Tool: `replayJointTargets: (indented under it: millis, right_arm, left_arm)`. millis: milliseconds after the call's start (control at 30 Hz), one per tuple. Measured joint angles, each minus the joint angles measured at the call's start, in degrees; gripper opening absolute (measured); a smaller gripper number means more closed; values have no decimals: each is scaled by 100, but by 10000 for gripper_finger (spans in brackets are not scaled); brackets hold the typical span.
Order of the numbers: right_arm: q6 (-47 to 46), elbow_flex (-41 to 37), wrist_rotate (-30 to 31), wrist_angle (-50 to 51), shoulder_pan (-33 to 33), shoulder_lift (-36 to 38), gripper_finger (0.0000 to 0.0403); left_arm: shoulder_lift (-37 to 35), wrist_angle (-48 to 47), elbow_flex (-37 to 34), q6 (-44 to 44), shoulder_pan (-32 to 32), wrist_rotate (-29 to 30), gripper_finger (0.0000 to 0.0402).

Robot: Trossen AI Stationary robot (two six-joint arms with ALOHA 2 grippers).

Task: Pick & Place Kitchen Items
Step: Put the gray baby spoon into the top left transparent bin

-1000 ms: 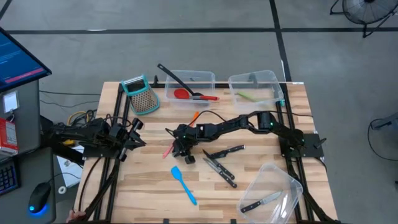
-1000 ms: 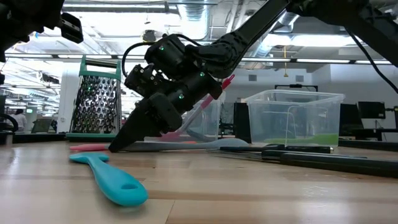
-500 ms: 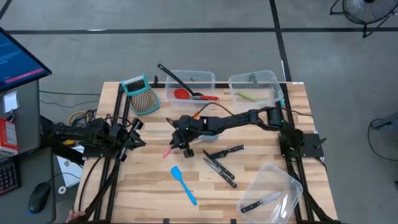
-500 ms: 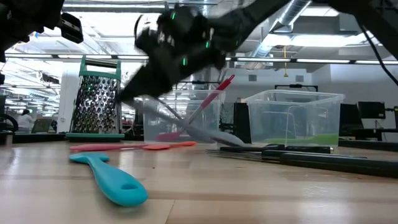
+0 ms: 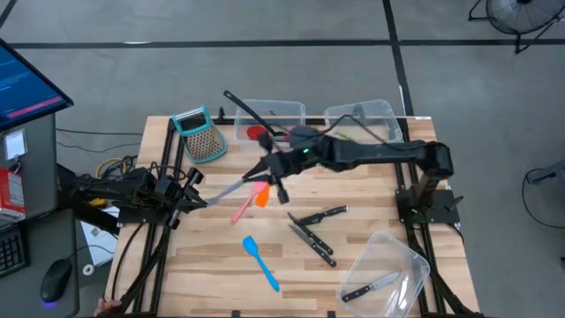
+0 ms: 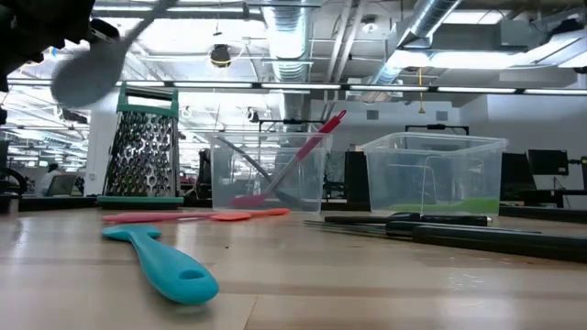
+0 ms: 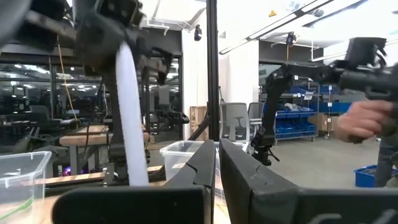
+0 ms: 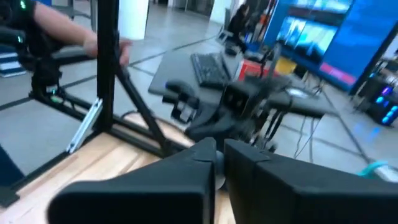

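Wooden table (image 5: 371, 181), right end effector (image 5: 269, 170) gripping blurred grey spatula (image 5: 231, 185)

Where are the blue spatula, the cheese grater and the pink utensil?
blue spatula (image 5: 261, 262): high view, mid-handle.
grater (image 5: 204, 141): high view, metal grating face.
pink utensil (image 5: 240, 212): high view, middle of its length.

Surface (image 5: 371, 212): pale wood, planked grain, black frame rails. Blue spatula (image 5: 261, 261): bright turquoise. Pink spatula (image 5: 240, 211): pink. Orange spatula (image 5: 260, 194): orange, beside the pink one. Grey spoon (image 5: 225, 190): pale grey handle and bowl. Grater (image 5: 201, 135): teal frame, perforated steel face. Red-headed spatula (image 5: 265, 134): red head, red handle. Black ladle (image 5: 245, 109): black. Knives (image 5: 314, 228): black handles, steel blades. Green utensil (image 5: 353, 136): light green, in a clear bin (image 5: 384, 110). Both arms: dark.
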State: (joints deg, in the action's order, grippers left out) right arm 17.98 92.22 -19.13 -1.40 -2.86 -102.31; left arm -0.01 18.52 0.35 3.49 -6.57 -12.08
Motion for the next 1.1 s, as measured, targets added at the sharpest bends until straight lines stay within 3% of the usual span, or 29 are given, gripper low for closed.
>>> replayJointTargets:
  millis: [233,733,1100]
  right_arm:
    - [96,5,693,547,-69,235,6]
    - [148,1,887,504,-113,239,1]
    - [364,-6,1583,505,-321,704,0]
  left_arm:
    - [0,-2,-1,0,0,-2,8]
    - [0,-1,-1,0,0,-1,8]
    - [0,-1,-1,0,0,0,8]
